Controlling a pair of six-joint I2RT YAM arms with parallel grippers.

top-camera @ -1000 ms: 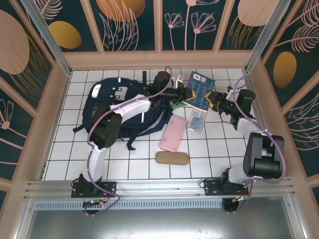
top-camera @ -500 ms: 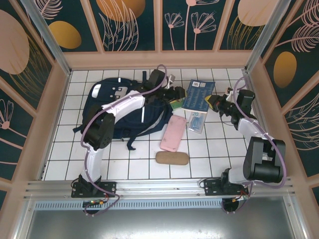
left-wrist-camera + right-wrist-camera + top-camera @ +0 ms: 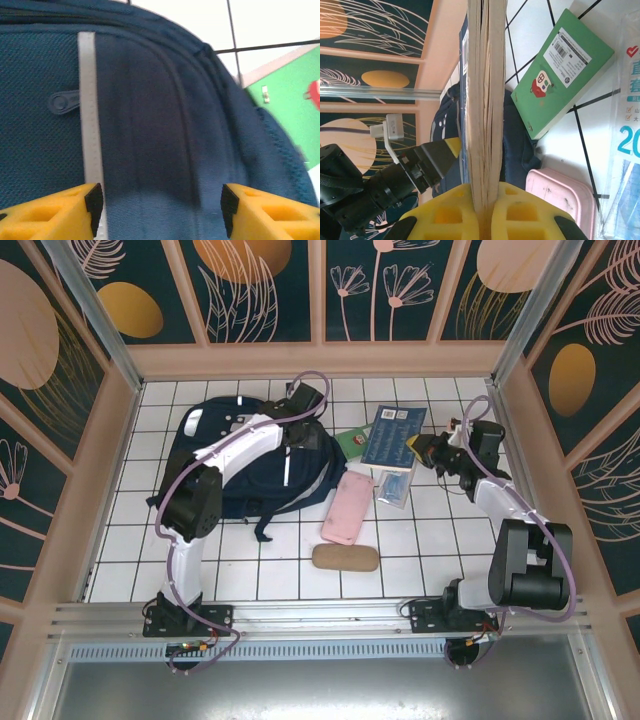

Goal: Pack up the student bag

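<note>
We see the student bag [image 3: 260, 485] lying flat on the left-centre of the tiled surface [image 3: 420, 540]. Its long axis runs from far-left to near-right, the end with the grey-white patches pointing far-left and the straps trailing toward the near edge. The left tool [image 3: 160, 210] hangs over the navy fabric by the white stripe [image 3: 90, 125], fingers apart and gripping nothing. The right tool [image 3: 487, 220] is clamped on a blue book [image 3: 393, 435], held just right of the bag beside a green book [image 3: 560, 70]. A pink case [image 3: 347, 506] lies by the bag's near-right corner.
</note>
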